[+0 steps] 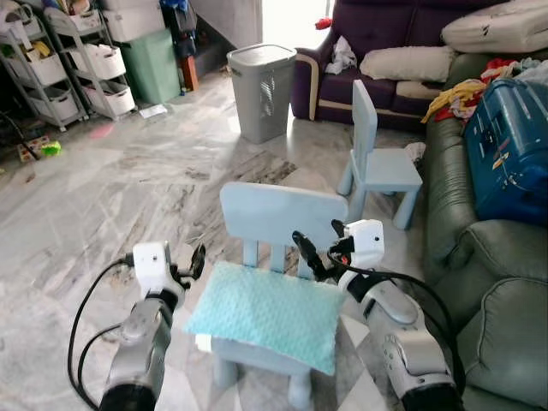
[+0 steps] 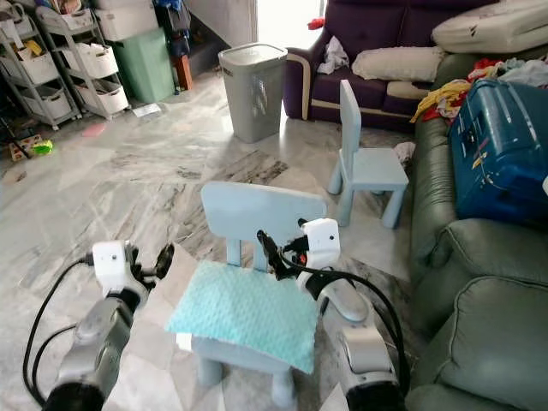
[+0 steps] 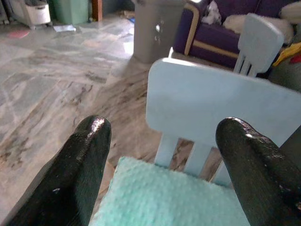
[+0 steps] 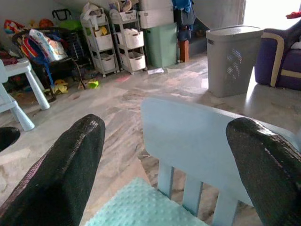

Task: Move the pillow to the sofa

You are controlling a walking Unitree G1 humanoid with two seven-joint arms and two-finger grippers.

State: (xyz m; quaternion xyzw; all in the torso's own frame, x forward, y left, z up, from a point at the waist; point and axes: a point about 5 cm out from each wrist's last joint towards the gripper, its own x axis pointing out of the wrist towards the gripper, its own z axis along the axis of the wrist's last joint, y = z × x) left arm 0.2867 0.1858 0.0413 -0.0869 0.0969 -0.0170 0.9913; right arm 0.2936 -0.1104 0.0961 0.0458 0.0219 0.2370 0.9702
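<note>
The pillow (image 1: 261, 315) lies on the seat of the near chair (image 1: 282, 214). The left gripper (image 1: 184, 264) and right gripper (image 1: 321, 248) are held at its two sides, fingers spread apart, probably for a two-sided grasp. The green sofa (image 1: 479, 257) stands just right; a suitcase (image 1: 509, 145) and clothes (image 1: 462, 94) crowd its far seat, and a second chair (image 1: 377, 158) stands beyond.

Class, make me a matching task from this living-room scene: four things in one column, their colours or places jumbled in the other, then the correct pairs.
Things:
1. pillow
2. laundry bin
3. suitcase
4. left gripper

Descriptions:
A. grey, standing on the floor
B. dark blue, lying on the green sofa
C. open, beside the pillow
D. turquoise, lying on the chair seat

Pairs: 1-D, 2-A, 3-B, 4-C
</note>
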